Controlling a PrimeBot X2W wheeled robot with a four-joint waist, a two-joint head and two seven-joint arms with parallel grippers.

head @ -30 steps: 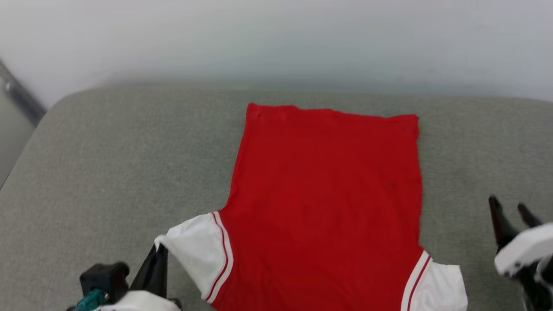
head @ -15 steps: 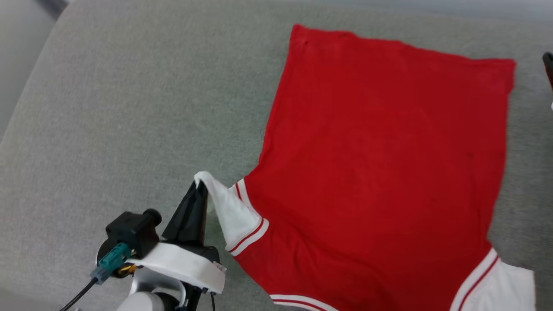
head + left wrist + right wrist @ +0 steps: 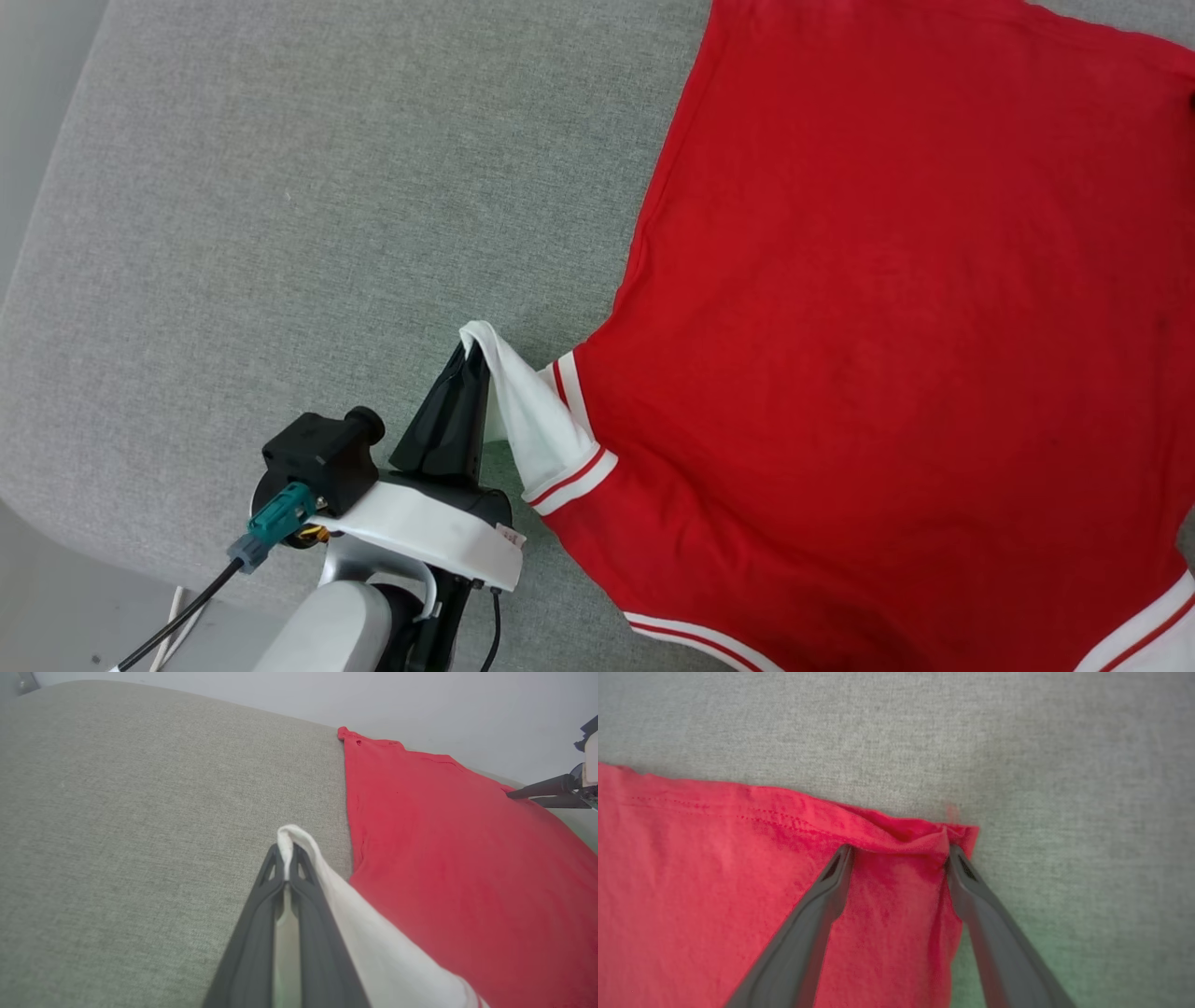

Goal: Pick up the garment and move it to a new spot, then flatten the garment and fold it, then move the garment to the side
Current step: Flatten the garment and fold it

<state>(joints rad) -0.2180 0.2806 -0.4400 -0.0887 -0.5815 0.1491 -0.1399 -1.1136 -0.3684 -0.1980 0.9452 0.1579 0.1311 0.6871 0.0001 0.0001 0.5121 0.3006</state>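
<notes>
Left gripper (image 3: 471, 353) is pinched tight on the tip of the white short sleeve (image 3: 532, 420) of the red jersey-style T-shirt with white-and-red striped trim (image 3: 887, 327), holding that sleeve raised off the grey woven fabric cushion (image 3: 280, 187). The shirt's plain red body lies flat on the cushion, spreading away to this gripper's right. Right gripper (image 3: 899, 851) has its jaws wide apart, with the fingertips pressed down at a hem corner and the cloth puckered between them.
</notes>
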